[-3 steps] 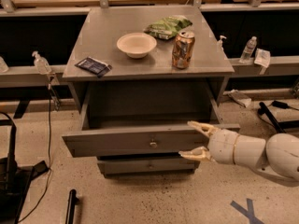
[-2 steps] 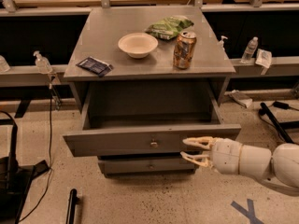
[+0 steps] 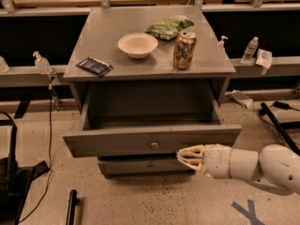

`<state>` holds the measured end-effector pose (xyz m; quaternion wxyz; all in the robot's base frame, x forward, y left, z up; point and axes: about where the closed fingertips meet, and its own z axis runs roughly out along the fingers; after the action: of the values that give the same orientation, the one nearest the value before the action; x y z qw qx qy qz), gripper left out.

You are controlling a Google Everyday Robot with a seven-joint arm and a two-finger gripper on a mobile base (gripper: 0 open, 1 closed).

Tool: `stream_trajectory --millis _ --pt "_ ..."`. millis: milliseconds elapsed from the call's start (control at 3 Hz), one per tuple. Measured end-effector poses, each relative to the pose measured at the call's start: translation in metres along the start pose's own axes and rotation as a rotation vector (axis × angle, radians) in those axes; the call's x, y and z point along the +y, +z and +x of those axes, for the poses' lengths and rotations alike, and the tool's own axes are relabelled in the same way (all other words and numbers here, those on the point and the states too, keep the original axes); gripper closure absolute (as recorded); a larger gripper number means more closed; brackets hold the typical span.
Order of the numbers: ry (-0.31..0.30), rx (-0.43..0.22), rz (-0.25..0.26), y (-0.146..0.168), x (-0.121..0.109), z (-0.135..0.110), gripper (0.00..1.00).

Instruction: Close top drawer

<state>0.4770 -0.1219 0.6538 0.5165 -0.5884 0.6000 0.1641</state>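
The top drawer (image 3: 112,143) of the grey cabinet is pulled far out; its wide grey front panel carries a small round knob (image 3: 154,145), and the box behind it looks empty. My gripper (image 3: 183,157), on a white arm coming in from the right, is at the lower edge of the drawer front, to the right of the knob. Its pale fingers (image 3: 192,150) are drawn together and hold nothing. They look to be at or just in front of the panel; I cannot tell whether they touch it.
A narrower lower drawer (image 3: 140,166) sits under the top one. On the cabinet top (image 3: 108,25) are a white bowl (image 3: 138,44), a soda can (image 3: 184,49), a green chip bag (image 3: 169,27) and a dark blue packet (image 3: 94,66). Cables and black gear lie on the floor at the left (image 3: 11,172).
My gripper's fingers, spread wide a second ago, have come together, and the gripper has moved left and a little down along the drawer front. The drawer has stayed open.
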Motion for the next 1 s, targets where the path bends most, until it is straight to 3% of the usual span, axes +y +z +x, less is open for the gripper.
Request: stream_trajectory --millis 333,1000 --pt "0.077 0.048 -0.011 0.017 -0.007 0.019 1.0" --pt "0.151 0.112 -0.008 0.034 -0.032 0.042 1.0"
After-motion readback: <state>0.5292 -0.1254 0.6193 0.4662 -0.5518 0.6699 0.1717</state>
